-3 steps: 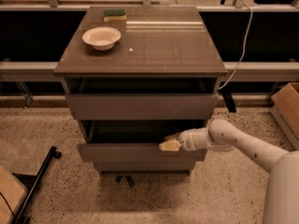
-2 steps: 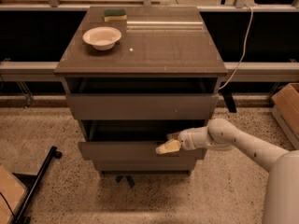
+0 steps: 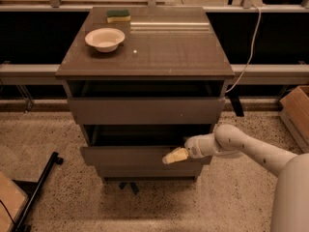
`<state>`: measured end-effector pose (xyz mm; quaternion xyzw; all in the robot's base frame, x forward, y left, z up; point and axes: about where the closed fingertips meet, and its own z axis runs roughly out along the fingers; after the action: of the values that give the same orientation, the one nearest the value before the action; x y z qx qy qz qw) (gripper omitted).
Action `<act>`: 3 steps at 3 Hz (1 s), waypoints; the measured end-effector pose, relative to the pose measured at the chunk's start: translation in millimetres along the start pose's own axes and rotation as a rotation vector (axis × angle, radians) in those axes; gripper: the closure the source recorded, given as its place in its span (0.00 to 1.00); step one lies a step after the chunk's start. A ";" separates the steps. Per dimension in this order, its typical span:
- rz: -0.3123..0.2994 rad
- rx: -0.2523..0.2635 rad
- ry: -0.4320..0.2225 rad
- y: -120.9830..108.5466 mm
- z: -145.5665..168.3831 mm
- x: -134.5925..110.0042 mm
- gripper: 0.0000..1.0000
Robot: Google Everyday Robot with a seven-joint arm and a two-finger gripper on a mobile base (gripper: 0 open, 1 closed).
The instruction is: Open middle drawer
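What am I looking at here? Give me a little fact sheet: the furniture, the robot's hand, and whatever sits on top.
cabinet: grey-brown, three drawers
middle drawer: partly out, dark inside showing
gripper: at the middle drawer's front, towards its right end
arm: white, enters from lower right
on top: white bowl at left, green and yellow sponge behind it

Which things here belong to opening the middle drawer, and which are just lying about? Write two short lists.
Belong to the job: middle drawer, partly out; gripper, at the right of its front.
Lying about: white bowl and sponge on the cabinet top; cardboard box at far right.
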<state>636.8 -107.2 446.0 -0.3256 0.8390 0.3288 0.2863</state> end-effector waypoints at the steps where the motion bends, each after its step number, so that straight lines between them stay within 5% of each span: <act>1: 0.001 0.000 0.001 1.7 -2.8 -2.8 0.03; 3: 0.001 0.000 0.001 2.3 -3.9 -4.0 0.48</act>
<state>636.5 -107.3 452.0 -0.3255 0.8393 0.3286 0.2859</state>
